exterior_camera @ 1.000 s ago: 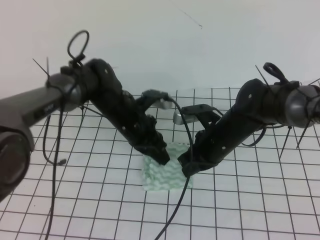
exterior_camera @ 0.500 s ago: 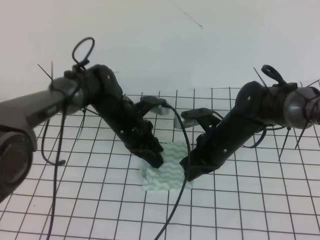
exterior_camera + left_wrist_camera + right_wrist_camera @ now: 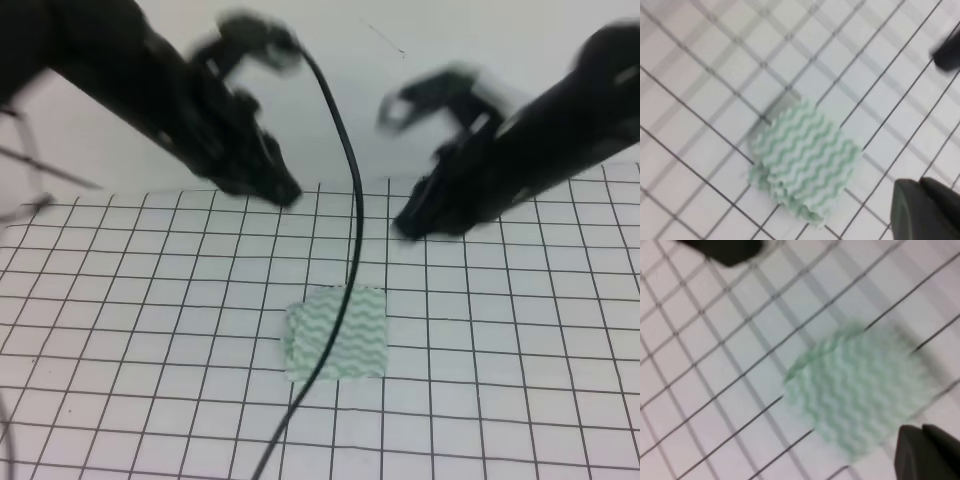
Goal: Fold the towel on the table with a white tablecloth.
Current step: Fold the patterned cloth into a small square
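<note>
Motion-blurred in ext. high view: left black claw and right black claw, tips smeared, open/closed not readable. Both arms cut off by top and side edges. Thin black cable crossing pale folded towel with green wavy stripes, hiding a strip of it. Wrist views: dark finger parts at bottom right and at top right (left view) or top left (right view), cropped; right wrist view heavily blurred, stripes barely resolved.

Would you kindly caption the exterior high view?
Folded towel on gridded tablecloth, both grippers raised clear.
</note>
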